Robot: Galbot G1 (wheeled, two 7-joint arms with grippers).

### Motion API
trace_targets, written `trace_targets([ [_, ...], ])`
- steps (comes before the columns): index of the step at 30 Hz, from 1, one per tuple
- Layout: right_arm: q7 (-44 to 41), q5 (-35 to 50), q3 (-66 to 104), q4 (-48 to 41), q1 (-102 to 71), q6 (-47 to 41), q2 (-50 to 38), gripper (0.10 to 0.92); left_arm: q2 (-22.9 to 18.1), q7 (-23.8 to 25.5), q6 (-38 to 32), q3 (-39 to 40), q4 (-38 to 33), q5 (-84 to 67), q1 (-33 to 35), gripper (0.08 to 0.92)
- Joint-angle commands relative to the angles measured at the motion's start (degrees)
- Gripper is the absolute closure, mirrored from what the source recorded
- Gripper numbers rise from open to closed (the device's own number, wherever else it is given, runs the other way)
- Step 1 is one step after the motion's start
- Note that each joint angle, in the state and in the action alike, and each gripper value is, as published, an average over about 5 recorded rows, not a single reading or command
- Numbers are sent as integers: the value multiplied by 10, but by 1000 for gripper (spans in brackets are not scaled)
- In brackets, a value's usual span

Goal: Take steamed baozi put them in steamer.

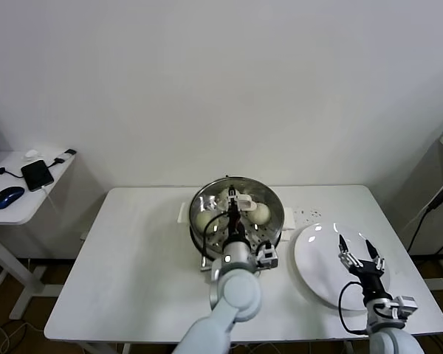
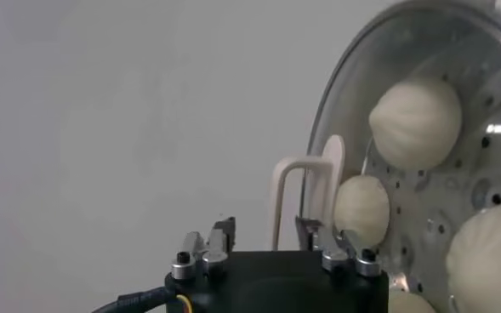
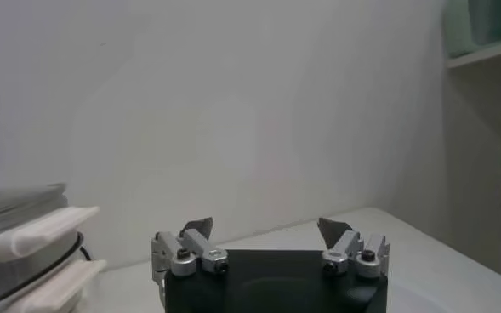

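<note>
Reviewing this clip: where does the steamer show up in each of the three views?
Head view: the steamer stands mid-table under the left claw.
Left wrist view: its steel rim fills the right side, baozi inside.
Right wrist view: only its edge at far left.
Shared landmark: its white side handle.

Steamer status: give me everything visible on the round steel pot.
The round shiny steel steamer stands upright at the back middle of the white table, on a white base with side handles. Its clear lid is on. Inside lies a perforated steel tray carrying cream-white dome-shaped baozi; the left wrist view shows four. The left gripper hangs over the covered pot with its jaws apart, a white lid-like handle just beyond its fingertips. A flat white plate sits apart, on the robot's right.
</note>
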Motion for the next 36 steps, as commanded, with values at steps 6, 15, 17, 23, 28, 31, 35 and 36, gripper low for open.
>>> trace_targets([
  [6,0,-5,-2,7,1,-4,-1,203,-20,28,8,6,-152,-5,80,269],
  [15,-35,-7,-16,58,-43,-25,-3,203,22,-81,-78,-109,-290,-161,185,178],
  [17,-51,-21,-22,56,-46,4,1,203,32,-131,-134,-168,-294,-282,208,177],
  [23,-69,-77,-36,67,-65,33,20,203,56,-175,-306,-349,-257,-698,248,177],
  [28,-57,-114,-46,77,-87,26,31,203,35,-147,-411,-437,-237,-806,324,177],
  [31,-48,-112,-47,82,-99,23,38,203,36,-146,-439,-452,-227,-856,374,177],
  [35,-37,-103,-51,96,-118,19,37,203,36,-140,-467,-449,-217,-909,423,177],
  [36,-35,-100,-51,100,-123,18,37,203,36,-140,-472,-447,-216,-917,431,177],
])
